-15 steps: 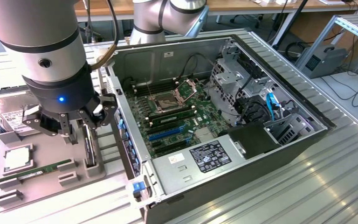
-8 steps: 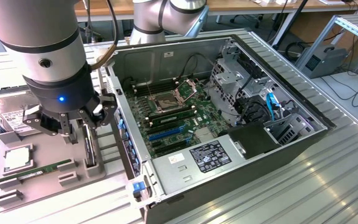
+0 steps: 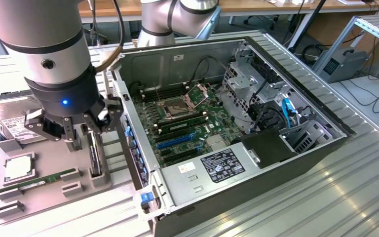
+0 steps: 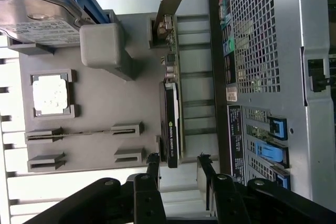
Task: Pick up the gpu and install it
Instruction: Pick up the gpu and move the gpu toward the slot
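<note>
Gripper: the gripper (image 3: pixel 82 139) (image 4: pixel 178 162) hangs over the grey tray (image 3: pixel 45 205) (image 4: pixel 105 103); jaws part open, grasping nothing
Gpu: the gpu (image 3: pixel 95 157) (image 4: pixel 171 124) stands on its edge in a slot of the tray, on the side nearest the case (image 3: pixel 242 148); not lifted, not installed
Relation: the gpu lies just under the jaws; in the wrist view one finger stands to each side of the card's line, at the fan end, away from the bracket (image 4: pixel 171 1)
Long axis: runs along the tray's edge, parallel to the case's near wall; the jaws gape across the card's thin way, facing its two flat faces
Contact: fingers look apart from the card; cannot tell for sure
Neighbours: hard drive (image 3: pixel 15 123), CPU (image 3: pixel 18 168) and RAM stick (image 3: pixel 38 180) share the tray, on the side away from the case
Bench: tray and case sit side by side on the ribbed bench (image 3: pixel 347 197)
</note>
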